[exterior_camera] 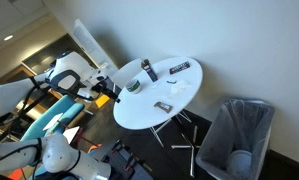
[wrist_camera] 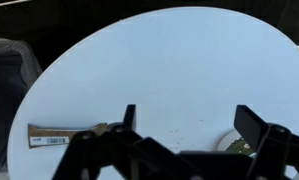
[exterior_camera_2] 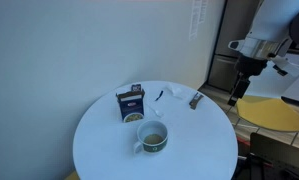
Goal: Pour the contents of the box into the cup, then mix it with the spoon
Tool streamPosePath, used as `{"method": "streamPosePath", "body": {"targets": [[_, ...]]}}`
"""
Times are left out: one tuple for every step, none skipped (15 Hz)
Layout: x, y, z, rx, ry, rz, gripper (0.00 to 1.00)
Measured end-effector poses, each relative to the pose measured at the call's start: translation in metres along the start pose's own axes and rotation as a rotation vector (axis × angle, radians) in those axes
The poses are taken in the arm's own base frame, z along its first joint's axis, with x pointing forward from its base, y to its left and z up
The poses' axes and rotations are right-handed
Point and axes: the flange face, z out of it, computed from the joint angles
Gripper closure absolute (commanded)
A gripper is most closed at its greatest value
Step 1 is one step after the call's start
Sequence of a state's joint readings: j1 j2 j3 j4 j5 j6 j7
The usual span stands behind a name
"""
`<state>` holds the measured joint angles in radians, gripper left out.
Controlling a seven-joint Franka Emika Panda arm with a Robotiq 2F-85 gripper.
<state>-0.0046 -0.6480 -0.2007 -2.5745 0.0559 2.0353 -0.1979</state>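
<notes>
The small dark box stands upright on the round white table, also seen as the box. In front of it sits the squat grey-green cup, which shows as the cup and peeks in at the lower right as the cup. My gripper hangs open beside the table's edge, apart from everything. It is also the gripper. In the wrist view the gripper has nothing between its fingers. The spoon lies on the table near the box.
A long flat dark packet lies at the far side of the table. A small brown packet with a barcode lies near the edge, also the brown packet. A mesh bin stands on the floor beside the table.
</notes>
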Motion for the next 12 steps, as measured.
{"method": "streamPosePath", "body": {"targets": [[0.0,0.0,0.0,0.0,0.0,0.0,0.0],[0.0,0.0,0.0,0.0,0.0,0.0,0.0],[0.0,0.0,0.0,0.0,0.0,0.0,0.0],[0.0,0.0,0.0,0.0,0.0,0.0,0.0],[0.0,0.0,0.0,0.0,0.0,0.0,0.0],[0.0,0.0,0.0,-0.001,0.0,0.0,0.0],[0.0,0.0,0.0,-0.001,0.0,0.003,0.0],[0.0,0.001,-0.001,0.0,0.003,0.013,0.0],[0.002,0.003,-0.002,0.005,0.013,0.038,0.0],[0.005,0.005,-0.004,0.013,0.029,0.068,0.0],[0.01,0.01,-0.006,0.027,0.052,0.11,0.0],[0.016,0.016,-0.008,0.04,0.074,0.159,0.0]]}}
